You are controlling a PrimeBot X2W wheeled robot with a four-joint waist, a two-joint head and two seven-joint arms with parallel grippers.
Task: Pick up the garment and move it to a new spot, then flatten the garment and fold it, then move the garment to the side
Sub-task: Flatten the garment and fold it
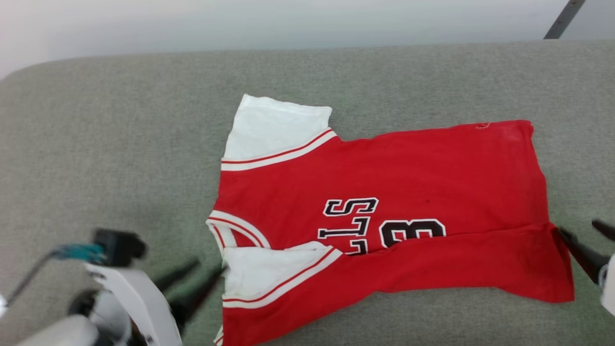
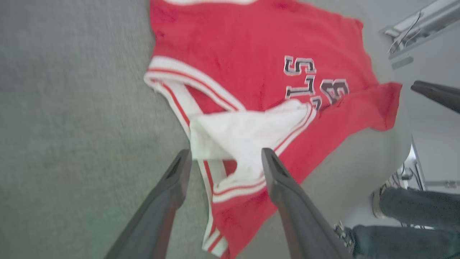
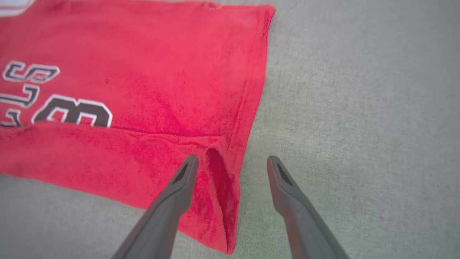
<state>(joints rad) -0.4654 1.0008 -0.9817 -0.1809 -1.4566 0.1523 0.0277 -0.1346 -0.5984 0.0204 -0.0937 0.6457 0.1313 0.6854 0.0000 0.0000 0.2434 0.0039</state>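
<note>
Garment (image 1: 384,178): a small red jersey with white sleeves, lying sideways on the grey fabric worktop (image 1: 120,144), its near long edge folded up over the lettering. The garment looks light, soft and limp (likely to sag and slide), so pinching the corners seems best. Left gripper (image 2: 225,153) points low at the near white sleeve (image 2: 244,138), fingers spread and empty. Right gripper (image 3: 233,158) sits at the hem corner, fingers likewise apart.

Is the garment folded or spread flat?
Partly folded: the garment has its near edge lapped over, hiding half the lettering; far sleeve lies spread.
</note>
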